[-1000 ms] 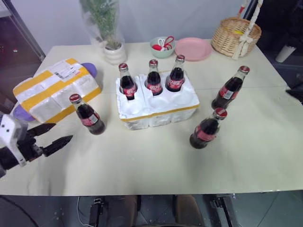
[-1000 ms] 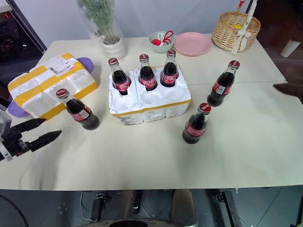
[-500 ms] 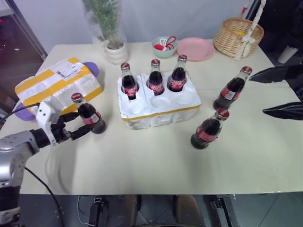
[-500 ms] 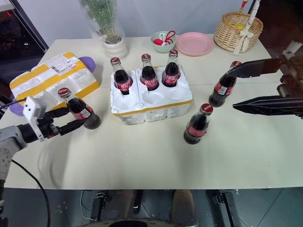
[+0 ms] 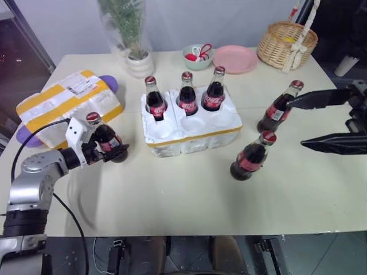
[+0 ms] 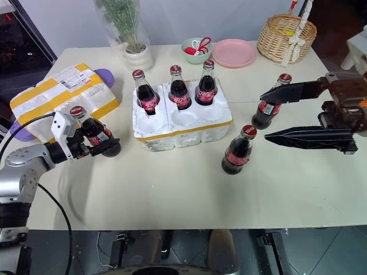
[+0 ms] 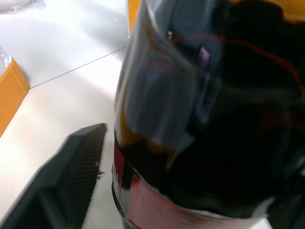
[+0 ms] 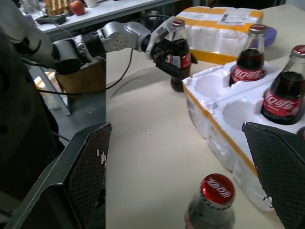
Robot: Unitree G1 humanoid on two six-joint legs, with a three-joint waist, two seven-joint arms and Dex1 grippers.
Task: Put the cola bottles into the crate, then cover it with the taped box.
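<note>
Flanking a cola bottle point(image 5: 106, 141) beside the taped box point(image 5: 67, 107), left pincer point(image 5: 112, 153); right pincer point(image 6: 282, 112) spread.

Along the far edge of the cream bench point(image 5: 189, 200) stands a plant point(image 5: 127, 23) in a white pot point(image 5: 139, 64), wrapped in clear film. Just beside it toward the far right corner sits a green bowl point(image 5: 196, 58) holding red-handled scissors point(image 5: 200, 51), touching a pink plate point(image 5: 234, 58). A wicker basket point(image 5: 286, 44) with a cream bow occupies the far right corner. Something purple point(image 5: 109, 83) shows near the left edge.
</note>
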